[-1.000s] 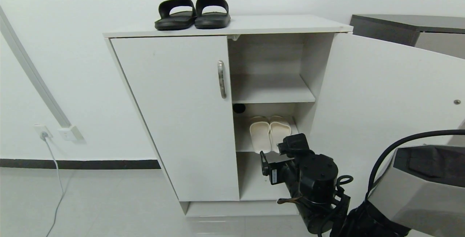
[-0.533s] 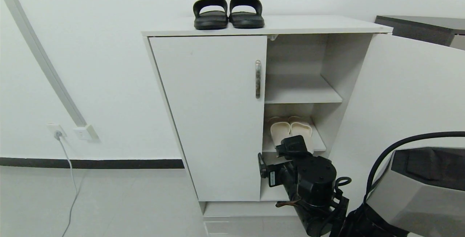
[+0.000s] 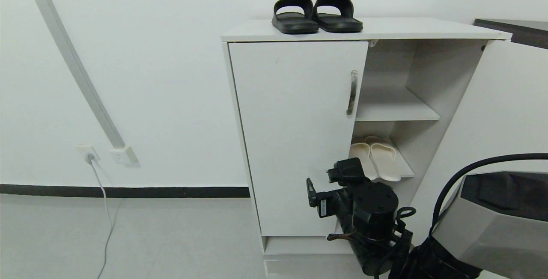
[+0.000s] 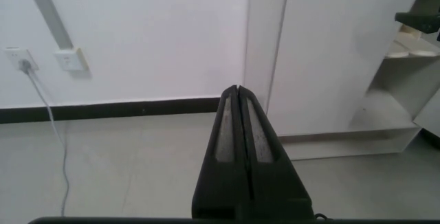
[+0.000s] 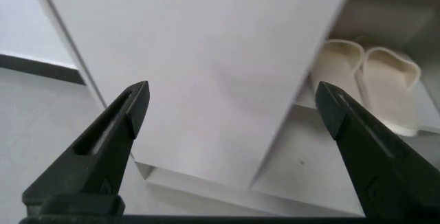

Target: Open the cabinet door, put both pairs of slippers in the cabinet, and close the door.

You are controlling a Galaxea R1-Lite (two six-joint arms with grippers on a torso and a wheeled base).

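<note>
One pair looks settled already: the cream slippers [image 3: 374, 161] lie side by side on the middle shelf, right of centre in the head view. The black slippers [image 3: 317, 13] sit on the cabinet top [image 3: 419, 26] at the upper middle, above the closed left door [image 3: 295, 142], so fetching them seems to be the job in hand.

To do it well, I'd say the arm should rise clear of the open right door [image 3: 501, 112], come at the pair from the front, and pinch both together so neither slides off. The bare upper shelf [image 3: 394, 110] looks the natural spot.

The right gripper [image 5: 232, 90] is spread wide, holding and touching nothing, low before the closed door. The left gripper [image 4: 237, 93] is pressed tight together on nothing, aimed at floor and wall beside the cabinet.
</note>
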